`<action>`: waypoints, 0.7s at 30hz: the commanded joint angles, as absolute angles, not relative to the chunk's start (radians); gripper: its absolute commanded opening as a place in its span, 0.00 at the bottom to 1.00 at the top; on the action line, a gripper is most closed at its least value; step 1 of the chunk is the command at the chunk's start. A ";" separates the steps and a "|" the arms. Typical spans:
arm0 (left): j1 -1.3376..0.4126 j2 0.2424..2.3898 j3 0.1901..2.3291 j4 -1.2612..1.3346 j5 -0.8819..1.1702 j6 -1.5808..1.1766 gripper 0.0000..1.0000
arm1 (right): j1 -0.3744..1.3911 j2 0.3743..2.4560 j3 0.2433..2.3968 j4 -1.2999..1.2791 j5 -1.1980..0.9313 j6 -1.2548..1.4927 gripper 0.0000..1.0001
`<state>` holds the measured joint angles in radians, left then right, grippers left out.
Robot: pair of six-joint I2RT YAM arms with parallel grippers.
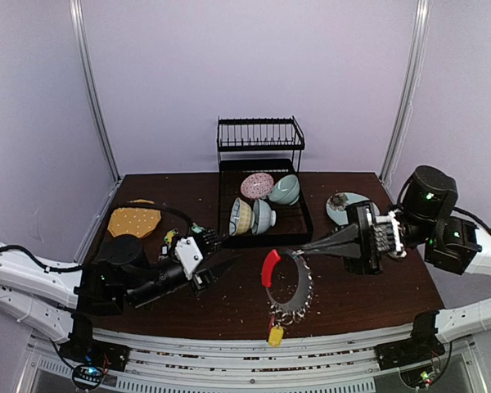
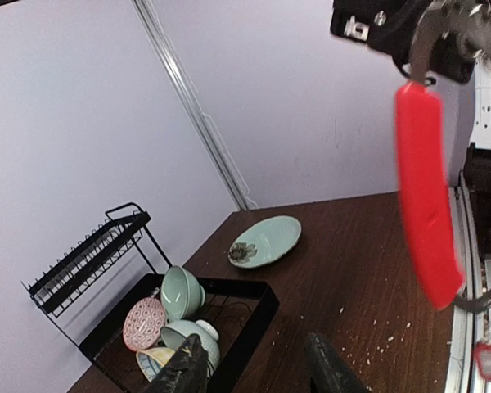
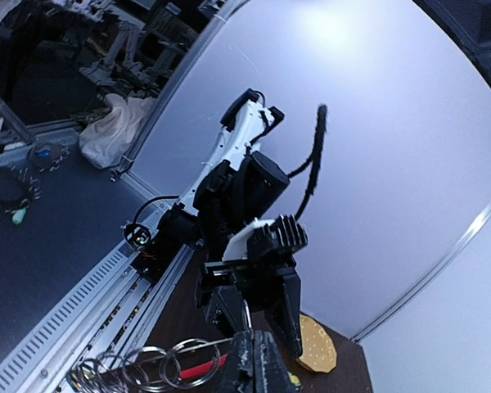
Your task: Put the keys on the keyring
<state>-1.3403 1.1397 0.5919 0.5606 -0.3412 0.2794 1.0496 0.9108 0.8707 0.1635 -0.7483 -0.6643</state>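
Silver keyring (image 1: 269, 267) hangs above the table (image 1: 352, 286), clamped in the right gripper (image 1: 299, 252), arm stretched level leftward; left gripper (image 1: 215, 242) faces it, fingers (image 2: 180, 370) apart, empty

Keyring (image 1: 301, 288) silver, sleeve (image 1: 269, 267) red; key tag (image 1: 275, 335) yellow; rack (image 1: 260, 144) black; table (image 1: 352, 286) dark brown.

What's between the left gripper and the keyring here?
Nothing: the top external view shows only bare dark tabletop between the left gripper and the keyring.

four bowls (image 1: 256, 185), one plate (image 1: 337, 214), one dish rack (image 1: 260, 133), one keyring (image 1: 271, 266), one cork mat (image 1: 133, 220)
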 commanded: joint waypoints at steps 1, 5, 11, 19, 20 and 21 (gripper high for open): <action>-1.335 1.134 0.657 0.670 -0.228 0.284 0.40 | 1.054 0.983 0.901 0.387 -0.567 -0.224 0.00; -1.335 1.138 0.680 0.717 -0.162 0.268 0.34 | 1.054 1.041 0.906 0.450 -0.534 -0.076 0.00; -1.335 1.108 0.683 0.737 -0.132 0.242 0.26 | 1.055 1.051 0.868 0.517 -0.506 -0.006 0.00; -1.335 1.171 0.767 0.737 -0.139 0.231 0.26 | 1.061 1.076 0.862 0.515 -0.483 0.021 0.00; -1.335 1.177 0.777 0.742 -0.139 0.226 0.26 | 1.060 1.077 0.862 0.516 -0.481 0.018 0.00; -1.335 1.183 0.781 0.753 -0.143 0.220 0.26 | 1.060 1.076 0.859 0.517 -0.480 0.016 0.00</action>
